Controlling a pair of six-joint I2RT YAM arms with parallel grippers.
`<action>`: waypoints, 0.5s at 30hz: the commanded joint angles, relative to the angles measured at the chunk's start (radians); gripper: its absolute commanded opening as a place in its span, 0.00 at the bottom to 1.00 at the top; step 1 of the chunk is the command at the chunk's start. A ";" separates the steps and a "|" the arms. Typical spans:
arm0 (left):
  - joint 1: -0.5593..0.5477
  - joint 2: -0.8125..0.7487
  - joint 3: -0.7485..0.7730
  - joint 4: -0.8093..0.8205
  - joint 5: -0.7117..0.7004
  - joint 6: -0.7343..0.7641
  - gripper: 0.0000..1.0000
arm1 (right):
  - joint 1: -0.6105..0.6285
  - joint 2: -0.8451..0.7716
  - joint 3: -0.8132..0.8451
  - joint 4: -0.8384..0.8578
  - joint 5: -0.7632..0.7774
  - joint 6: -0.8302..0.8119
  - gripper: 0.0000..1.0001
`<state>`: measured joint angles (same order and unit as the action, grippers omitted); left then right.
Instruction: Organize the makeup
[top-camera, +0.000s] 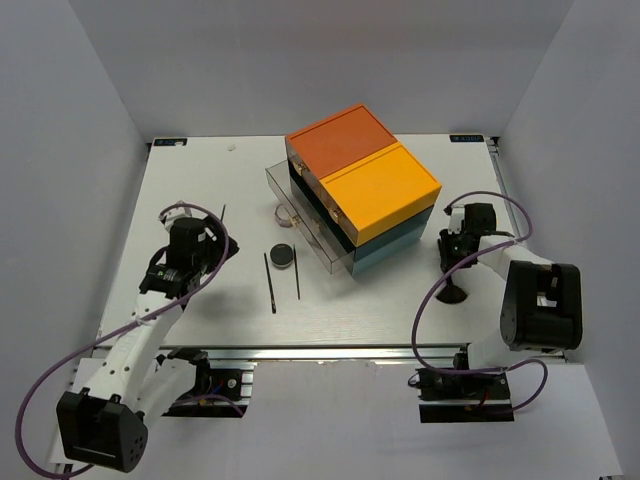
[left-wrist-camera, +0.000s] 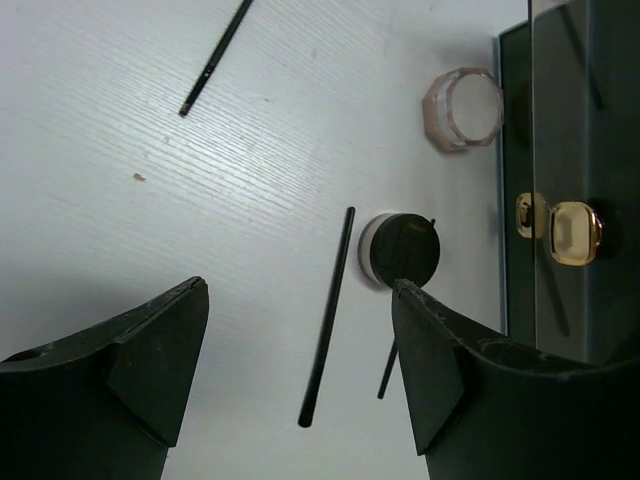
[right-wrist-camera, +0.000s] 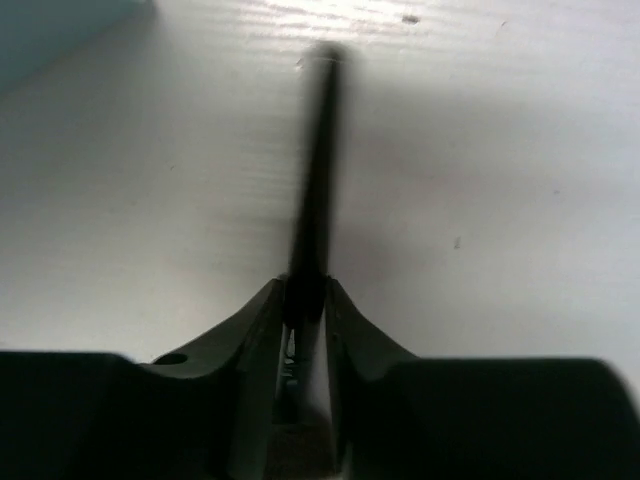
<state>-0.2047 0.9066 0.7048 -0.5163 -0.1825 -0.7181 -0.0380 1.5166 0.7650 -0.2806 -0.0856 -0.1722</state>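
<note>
A round pinkish jar (top-camera: 285, 212) (left-wrist-camera: 463, 108) stands beside the open clear drawer. A round black compact (top-camera: 283, 254) (left-wrist-camera: 401, 249) lies in front of it, with two thin black sticks (top-camera: 270, 282) (top-camera: 297, 278) next to it; the longer one shows in the left wrist view (left-wrist-camera: 328, 318). A third thin stick (top-camera: 223, 212) (left-wrist-camera: 215, 55) lies farther left. My left gripper (top-camera: 205, 238) (left-wrist-camera: 300, 287) is open and empty, above the table left of the compact. My right gripper (top-camera: 455, 262) (right-wrist-camera: 305, 290) is shut on the black flared brush (top-camera: 455, 292) (right-wrist-camera: 318, 170). Sponges and tube are out of view.
The large orange, yellow and teal drawer box (top-camera: 365, 185) stands mid-table, with a clear drawer (top-camera: 305, 225) pulled out toward the left. The drawer's gold handle (left-wrist-camera: 573, 232) shows at the right of the left wrist view. White walls close in the table on three sides.
</note>
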 joint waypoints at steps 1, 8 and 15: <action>0.007 -0.037 0.024 -0.057 -0.081 0.014 0.84 | 0.013 0.031 -0.009 0.004 0.081 0.042 0.23; 0.011 0.001 0.051 -0.091 -0.163 0.012 0.84 | 0.010 -0.042 -0.049 -0.011 0.139 -0.027 0.00; 0.053 0.113 0.140 -0.091 -0.173 0.072 0.88 | -0.026 -0.430 0.031 -0.297 -0.404 -0.726 0.00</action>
<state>-0.1772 0.9939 0.7826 -0.6067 -0.3264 -0.6872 -0.0532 1.2400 0.7326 -0.3996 -0.1768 -0.4690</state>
